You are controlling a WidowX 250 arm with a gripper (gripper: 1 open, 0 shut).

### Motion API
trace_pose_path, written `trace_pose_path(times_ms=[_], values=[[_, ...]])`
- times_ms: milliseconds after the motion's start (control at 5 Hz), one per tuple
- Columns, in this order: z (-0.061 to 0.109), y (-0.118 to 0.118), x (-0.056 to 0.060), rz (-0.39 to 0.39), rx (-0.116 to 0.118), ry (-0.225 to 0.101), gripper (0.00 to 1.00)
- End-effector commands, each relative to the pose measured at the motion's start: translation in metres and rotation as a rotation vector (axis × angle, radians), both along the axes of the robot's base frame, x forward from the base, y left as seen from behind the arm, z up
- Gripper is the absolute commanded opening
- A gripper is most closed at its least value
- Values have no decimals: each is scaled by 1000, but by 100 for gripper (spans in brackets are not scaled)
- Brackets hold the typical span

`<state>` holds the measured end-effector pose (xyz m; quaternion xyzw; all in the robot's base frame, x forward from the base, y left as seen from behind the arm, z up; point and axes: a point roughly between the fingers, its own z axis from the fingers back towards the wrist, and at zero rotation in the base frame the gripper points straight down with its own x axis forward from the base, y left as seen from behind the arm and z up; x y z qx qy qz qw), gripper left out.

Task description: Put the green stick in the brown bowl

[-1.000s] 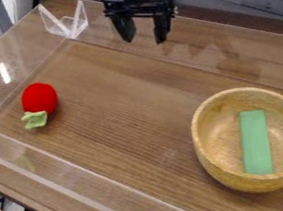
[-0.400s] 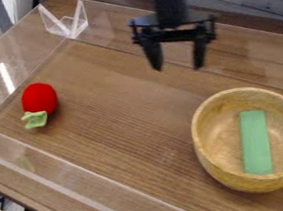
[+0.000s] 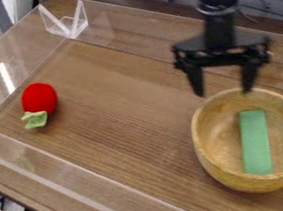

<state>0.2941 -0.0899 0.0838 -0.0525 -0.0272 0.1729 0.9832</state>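
The green stick (image 3: pixel 257 141) lies flat inside the brown bowl (image 3: pixel 212 143), running front to back through the bowl's middle. The bowl sits at the front right of the wooden table. My gripper (image 3: pixel 227 88) hangs just above the bowl's far rim, pointing straight down. Its dark fingers (image 3: pixel 201 84) stand wide open with nothing between them. It is clear of the stick and does not touch the bowl.
A red ball-like toy with a green leafy base (image 3: pixel 37 102) rests at the left of the table. Clear plastic walls (image 3: pixel 64 196) fence the tabletop, with a clear bracket (image 3: pixel 67 22) at the back left.
The open gripper has swung from the back middle of the table to the right and toward the front, ending above the bowl's far rim. The stick and the bowl stayed put.
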Motion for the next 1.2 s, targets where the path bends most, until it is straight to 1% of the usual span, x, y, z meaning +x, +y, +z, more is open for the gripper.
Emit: trace_pose_path(times_ms=[0,200,400,600,800,1000], values=[[5,-19,-18,6,-30,-66,100],[-5,-28,-33,11,-51,-91,100],[0,-38,-20,83,-65,-125,100],[1,-43,-7,128,-64,-147,100],[-6,-46,-4,158,-58,-154,100],[-7,-49,-5,167,-52,-171,100]])
